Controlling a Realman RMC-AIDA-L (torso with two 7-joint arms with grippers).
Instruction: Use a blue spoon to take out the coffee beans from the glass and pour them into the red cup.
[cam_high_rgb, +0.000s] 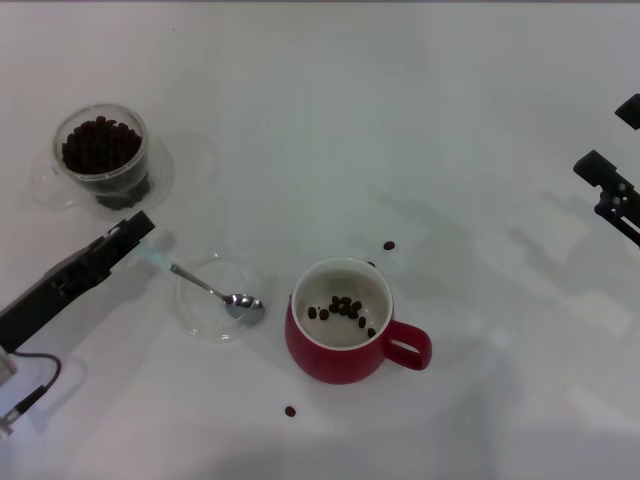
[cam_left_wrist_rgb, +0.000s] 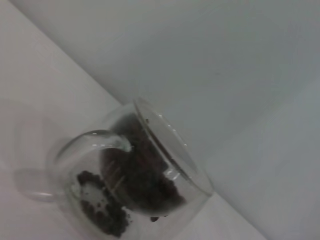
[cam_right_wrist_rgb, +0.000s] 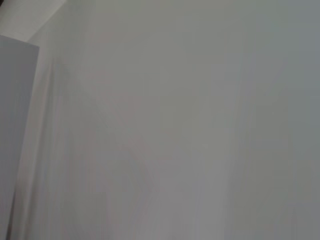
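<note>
In the head view, the small clear double-walled glass (cam_high_rgb: 101, 157) stands upright at the far left of the white worktop (cam_high_rgb: 400, 120), filled with dark brown coffee beans (cam_high_rgb: 100, 145). The rounded dark-red ceramic cup (cam_high_rgb: 345, 335) with the cream-white inside stands near the front centre, its loop handle turned to the right side; a small group of beans lies on its bottom. Three single beans lie on the worktop — two behind the cup, one in front of it. Just to the left of the cup there is a flat round clear glass dish (cam_high_rgb: 205, 315). The shiny metal bowl of the small teaspoon with the pale blue handle (cam_high_rgb: 205, 288) rests on the right part of this dish, and the handle rises to the left toward the left hand (cam_high_rgb: 135, 237). The black left hand comes in from the lower left, and its tip is at the end of the handle; whether it holds the handle there, and how far the fingers stand apart, cannot be told. The right hand (cam_high_rgb: 612, 185) is at the right edge, well apart from all things; it is partly open.

In the left wrist view, the glass (cam_left_wrist_rgb: 135, 175) appears close and tilted in the picture, with its thin clear handle toward the camera and the beans inside.

In the right wrist view, only the plain pale surface shows.
</note>
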